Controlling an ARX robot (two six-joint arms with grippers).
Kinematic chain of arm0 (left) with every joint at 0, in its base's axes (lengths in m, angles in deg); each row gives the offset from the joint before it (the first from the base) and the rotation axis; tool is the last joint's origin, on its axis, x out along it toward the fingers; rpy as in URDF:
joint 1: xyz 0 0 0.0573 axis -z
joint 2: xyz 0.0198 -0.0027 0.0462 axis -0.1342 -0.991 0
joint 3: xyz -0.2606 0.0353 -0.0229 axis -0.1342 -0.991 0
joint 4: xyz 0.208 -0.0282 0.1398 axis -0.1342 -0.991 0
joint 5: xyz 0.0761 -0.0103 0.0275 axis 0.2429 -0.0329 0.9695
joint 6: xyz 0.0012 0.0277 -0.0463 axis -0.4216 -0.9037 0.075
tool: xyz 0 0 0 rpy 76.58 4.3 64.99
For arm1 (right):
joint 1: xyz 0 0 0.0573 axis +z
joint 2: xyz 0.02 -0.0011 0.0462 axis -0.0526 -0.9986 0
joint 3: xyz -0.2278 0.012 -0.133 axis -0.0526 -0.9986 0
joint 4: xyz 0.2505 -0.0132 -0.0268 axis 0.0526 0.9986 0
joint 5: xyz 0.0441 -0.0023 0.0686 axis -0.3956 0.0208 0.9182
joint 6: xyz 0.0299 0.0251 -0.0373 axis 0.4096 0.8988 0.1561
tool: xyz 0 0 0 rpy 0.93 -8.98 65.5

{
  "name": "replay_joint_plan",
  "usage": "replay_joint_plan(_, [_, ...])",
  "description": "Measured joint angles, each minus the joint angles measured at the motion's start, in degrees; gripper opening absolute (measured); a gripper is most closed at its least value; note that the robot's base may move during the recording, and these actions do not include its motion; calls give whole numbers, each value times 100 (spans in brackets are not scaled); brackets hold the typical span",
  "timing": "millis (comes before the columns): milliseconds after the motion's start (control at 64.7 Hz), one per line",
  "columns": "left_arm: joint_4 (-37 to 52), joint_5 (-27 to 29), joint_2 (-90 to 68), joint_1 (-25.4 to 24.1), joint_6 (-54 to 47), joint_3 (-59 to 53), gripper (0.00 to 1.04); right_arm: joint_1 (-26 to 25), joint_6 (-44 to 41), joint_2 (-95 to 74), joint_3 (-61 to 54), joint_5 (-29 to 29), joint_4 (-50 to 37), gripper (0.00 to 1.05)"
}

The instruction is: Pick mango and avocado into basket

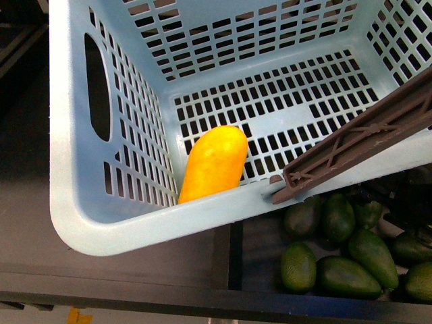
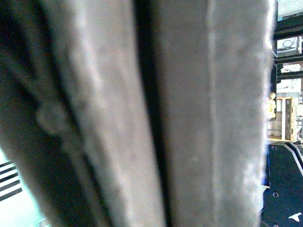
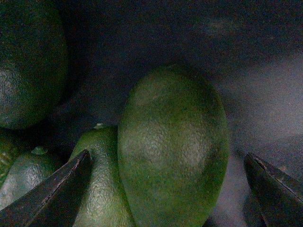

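One fruit home, one to go: mango (image 1: pixel 212 164) lies in the basket (image 1: pixel 67 169), avocado (image 3: pixel 170 137) lined up.
Avocado sits in the pile (image 1: pixel 337 260) just beside the basket, right gripper (image 3: pixel 166 158) spread wide either side. Firm, pebbly, likely light, so pinch its fat middle. Left gripper: cannot tell, blurred.

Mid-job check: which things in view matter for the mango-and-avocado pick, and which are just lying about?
Job:
mango, already lying in the basket
avocado, between the fingers of the open right gripper

Lying about:
other avocados in the dark bin beside the basket

The left wrist view is too blurred to sort.
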Motion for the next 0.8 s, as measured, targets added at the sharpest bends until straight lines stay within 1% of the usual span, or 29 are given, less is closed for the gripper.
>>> replay_joint_plan(170, [-2,4,0,0,-9,0,23,11,-2,-92,177,-52,96,96])
replay_joint_plan(216, [0,24,0,0,-24,0,19,13,2,-105,201,-57,103,96])
replay_joint_plan(232, [0,17,0,-2,44,0,15,15,2,-114,212,-68,105,96])
replay_joint_plan(247, [-2,4,0,-2,55,0,14,17,2,-118,219,-72,109,96])
replay_joint_plan(464, [-2,15,0,0,7,0,14,28,50,-199,332,-173,122,95])
replay_joint_plan(510, [-2,11,0,0,11,0,14,33,68,-208,332,-203,118,89])
replay_joint_plan(557, [-2,0,0,0,11,0,14,31,107,-225,328,-240,109,79])
replay_joint_plan(618, [-2,-2,0,0,9,0,14,28,131,-240,323,-245,101,72])
replay_joint_plan(634, [-2,-2,0,0,11,0,14,26,140,-243,319,-245,96,68])
replay_joint_plan(727, [-2,-7,0,0,11,0,14,7,173,-251,304,-234,72,59])
replay_joint_plan(804, [-2,-4,0,0,11,0,14,-31,197,-251,291,-208,57,56])
